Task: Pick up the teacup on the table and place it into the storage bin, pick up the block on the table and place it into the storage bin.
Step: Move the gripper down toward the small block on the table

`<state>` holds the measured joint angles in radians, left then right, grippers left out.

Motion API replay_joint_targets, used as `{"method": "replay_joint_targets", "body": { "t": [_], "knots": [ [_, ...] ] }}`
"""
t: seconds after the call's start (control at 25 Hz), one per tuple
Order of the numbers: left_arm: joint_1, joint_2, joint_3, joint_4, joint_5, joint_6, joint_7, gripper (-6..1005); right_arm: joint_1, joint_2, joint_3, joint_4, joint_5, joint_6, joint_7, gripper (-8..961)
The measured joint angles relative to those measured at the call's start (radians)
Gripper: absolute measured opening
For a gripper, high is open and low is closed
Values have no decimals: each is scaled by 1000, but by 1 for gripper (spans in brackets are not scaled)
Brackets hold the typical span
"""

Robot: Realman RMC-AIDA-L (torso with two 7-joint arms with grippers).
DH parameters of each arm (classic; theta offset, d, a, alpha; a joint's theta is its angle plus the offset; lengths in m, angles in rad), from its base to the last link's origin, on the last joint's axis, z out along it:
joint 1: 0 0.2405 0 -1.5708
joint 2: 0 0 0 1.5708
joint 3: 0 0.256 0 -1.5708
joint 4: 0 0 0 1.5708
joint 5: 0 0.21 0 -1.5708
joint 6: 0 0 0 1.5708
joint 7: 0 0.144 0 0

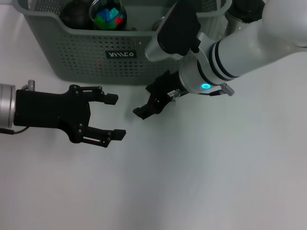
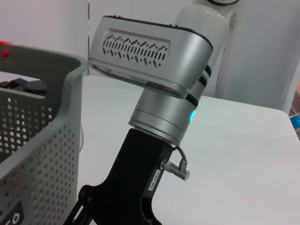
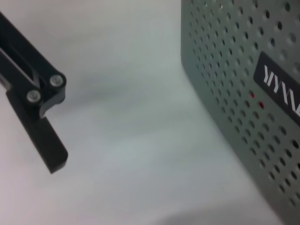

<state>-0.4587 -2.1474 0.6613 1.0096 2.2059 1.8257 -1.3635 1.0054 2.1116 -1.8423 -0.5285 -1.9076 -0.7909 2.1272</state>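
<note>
The left claw (image 1: 114, 116), at the lower left of the head view, is held spread and empty over the bare surface (image 1: 201, 182); the right claw (image 1: 152, 106), at centre just in front of the bin (image 1: 72, 52), is seen with nothing gripped, its fingers parted. A clash is judged possible, since the two claws lie near each other and close to the bin's front wall. The bin, grey-green, perforated and black-labelled, fills the upper left, with dark round items and coloured blocks (image 1: 109, 17) inside.
</note>
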Motion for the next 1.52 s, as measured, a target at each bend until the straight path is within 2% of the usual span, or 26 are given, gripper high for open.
{"method": "replay_joint_targets", "body": {
  "t": [0.6, 1.52],
  "knots": [
    [0, 0, -3, 0, 0, 11, -1, 883, 3, 1, -8, 14, 0, 28, -14, 824],
    [2, 0, -3, 0, -6, 12, 0, 884, -7, 10, -25, 36, 12, 81, -14, 765]
  ]
}}
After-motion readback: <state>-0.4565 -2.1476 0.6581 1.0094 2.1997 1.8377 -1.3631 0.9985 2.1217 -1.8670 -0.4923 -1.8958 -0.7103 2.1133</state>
